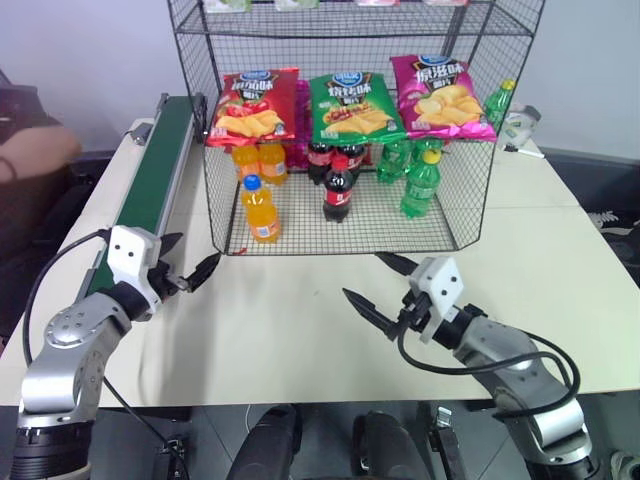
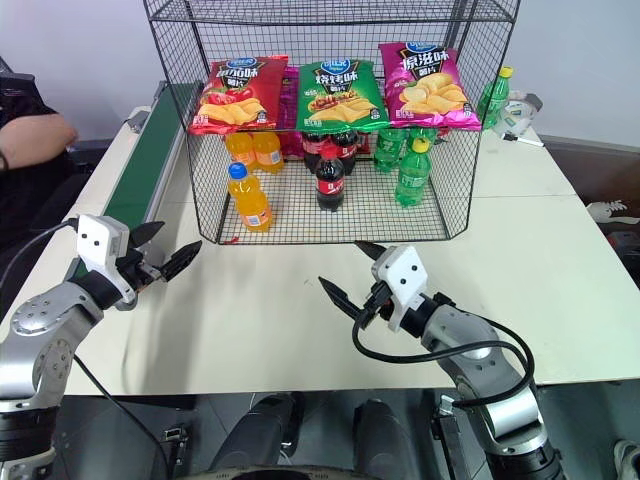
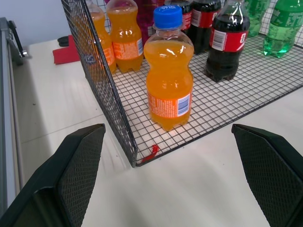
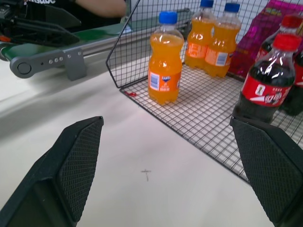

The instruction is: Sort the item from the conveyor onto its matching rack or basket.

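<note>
Both tools hover low over the bench [image 1: 300,340], nearest to us, and both are empty: the left tool [image 1: 190,272] has its fingers spread wide with nothing between them, and the right tool [image 1: 385,285] is splayed open too, holding nothing. Look past them and the orange soda bottle [image 1: 261,208] already stands upright on the bottom shelf of the black wire rack [image 1: 470,215], near the front left corner, blue cap up, just ahead of two more orange bottles at the back. A cola bottle [image 1: 338,188] and a green bottle [image 1: 421,182] stand further along the same shelf, with chip bags [image 1: 350,108] hanging on the tier above. The conveyor [image 1: 150,180] runs along the left side of the bench, its visible belt bare. So the bottle lies forward and slightly right of the left tool, its long axis vertical, and the left arm is plainly the nearer one. By my reading the placement is done, and pulling clear is all that remains.
</note>
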